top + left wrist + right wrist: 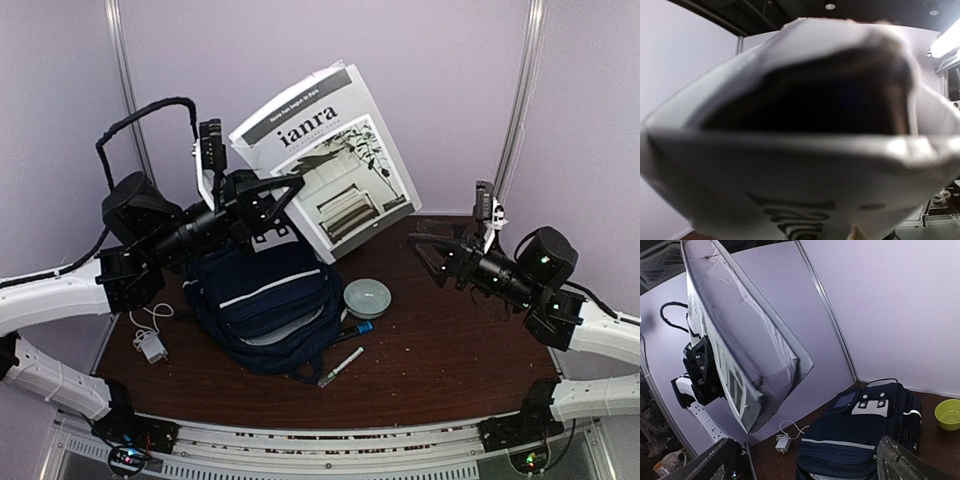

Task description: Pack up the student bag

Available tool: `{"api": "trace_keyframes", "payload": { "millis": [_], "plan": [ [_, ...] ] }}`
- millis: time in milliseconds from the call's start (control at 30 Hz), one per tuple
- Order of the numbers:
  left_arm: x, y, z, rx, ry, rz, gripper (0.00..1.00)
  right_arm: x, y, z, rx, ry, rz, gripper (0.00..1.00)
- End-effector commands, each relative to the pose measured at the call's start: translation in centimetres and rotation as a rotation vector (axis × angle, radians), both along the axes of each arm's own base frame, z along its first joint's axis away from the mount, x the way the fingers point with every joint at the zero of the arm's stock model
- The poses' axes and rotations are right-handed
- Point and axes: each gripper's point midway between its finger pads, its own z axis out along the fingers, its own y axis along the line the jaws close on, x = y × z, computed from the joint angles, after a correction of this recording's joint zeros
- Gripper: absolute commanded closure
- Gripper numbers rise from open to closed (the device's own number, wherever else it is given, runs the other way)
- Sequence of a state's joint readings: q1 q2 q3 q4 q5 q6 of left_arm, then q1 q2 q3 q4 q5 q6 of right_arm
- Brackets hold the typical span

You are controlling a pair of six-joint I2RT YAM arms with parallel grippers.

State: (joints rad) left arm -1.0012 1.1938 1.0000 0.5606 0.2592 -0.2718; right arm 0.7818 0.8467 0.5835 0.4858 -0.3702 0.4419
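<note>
Magazine [325, 150] pinched in my L gripper [285, 195] above student bag [265, 300] for loading; R gripper [422, 250], right of bag, spread wide.

Navy student bag [262, 302], white stripes; grey-white magazine [322, 160].

The magazine [325, 150] blocks the way above the student bag [265, 305]; right tabletop [450, 350] lies open.

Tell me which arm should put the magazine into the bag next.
Left. The left tool is shut on the magazine, which it holds tilted above the student bag. The right tool is open, empty and off to the bag's right.
</note>
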Motion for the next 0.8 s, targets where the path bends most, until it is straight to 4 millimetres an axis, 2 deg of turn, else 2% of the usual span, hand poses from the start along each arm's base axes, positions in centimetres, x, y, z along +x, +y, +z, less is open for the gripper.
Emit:
{"api": "trace_keyframes", "payload": {
  "millis": [0,200,267,367,533,700,767],
  "plan": [
    [-2.7,1.4,4.0,-0.162,-0.107,-0.072,0.96,-2.2,0.0,6.4,0.249,-0.077,0.129,0.00],
    [-3.8,0.5,4.2,-0.202,-0.104,-0.164,0.96,-3.8,1.1,9.1,0.334,-0.121,0.254,0.01],
    [-4.0,0.0,4.0,-0.207,-0.106,-0.181,0.96,-4.3,1.5,9.8,0.357,-0.122,0.294,0.05],
    [-3.7,-0.5,3.6,-0.206,-0.101,-0.177,0.96,-4.5,1.7,10.0,0.383,-0.113,0.322,0.18],
    [-3.5,-0.6,3.1,-0.205,-0.087,-0.178,0.96,-4.6,1.6,10.2,0.383,-0.107,0.328,0.52],
    [-2.8,-0.4,2.7,-0.196,-0.071,-0.131,0.95,-4.7,1.4,10.3,0.367,-0.101,0.321,0.70],
    [-2.0,-0.4,2.1,-0.173,-0.050,-0.084,0.89,-4.6,1.5,10.1,0.350,-0.089,0.310,0.78]
  ]
}}
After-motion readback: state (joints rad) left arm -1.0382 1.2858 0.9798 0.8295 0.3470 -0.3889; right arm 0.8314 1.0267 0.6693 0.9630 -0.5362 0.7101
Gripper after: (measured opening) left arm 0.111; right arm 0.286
